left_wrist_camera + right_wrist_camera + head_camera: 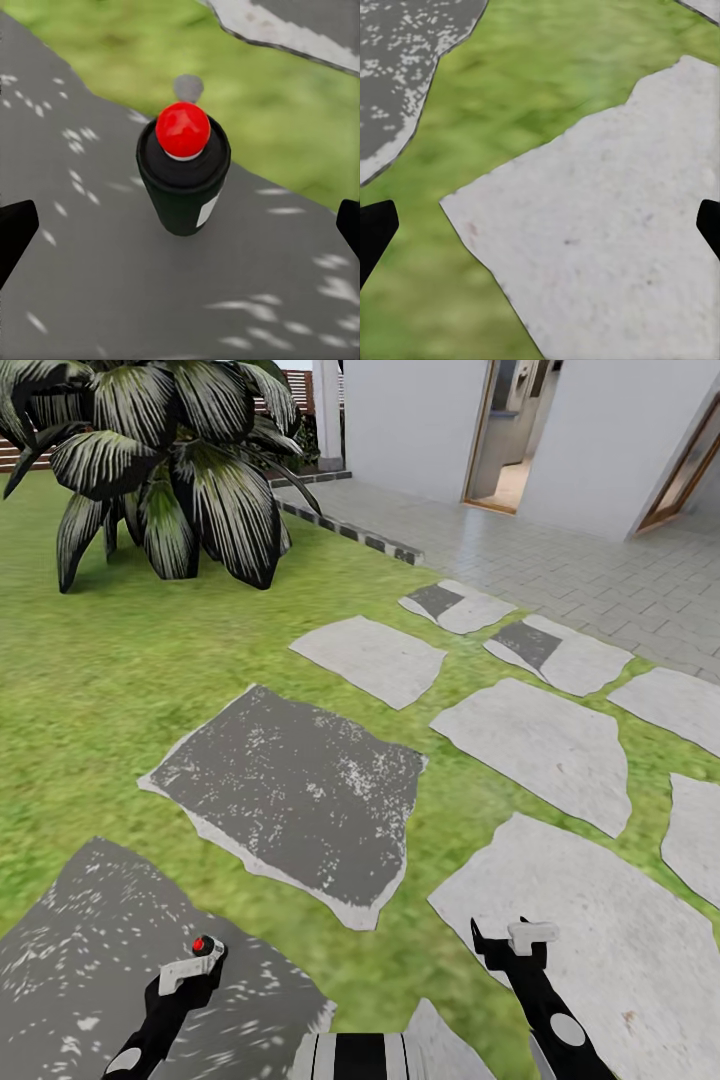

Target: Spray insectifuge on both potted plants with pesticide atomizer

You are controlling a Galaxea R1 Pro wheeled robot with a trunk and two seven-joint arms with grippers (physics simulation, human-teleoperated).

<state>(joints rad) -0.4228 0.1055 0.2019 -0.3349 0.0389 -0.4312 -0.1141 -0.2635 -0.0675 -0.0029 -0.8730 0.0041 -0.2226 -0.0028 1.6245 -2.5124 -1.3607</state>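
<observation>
One atomizer [183, 174] stands between left tool's [180, 225] fingertips.

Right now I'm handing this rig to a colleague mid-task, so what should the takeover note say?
Left claw: open, fingers spread either side of the atomizer without touching it. I cannot tell whether it is lifted or standing on the dark stepping stone.
Right claw: open, empty, over a pale stone.
Position: on the stone path across the lawn, with a large striped-leaf plant ahead to the left.
Done: atomizer reached.
Left: confirm the grip, find both potted plants, spray them fully.
</observation>
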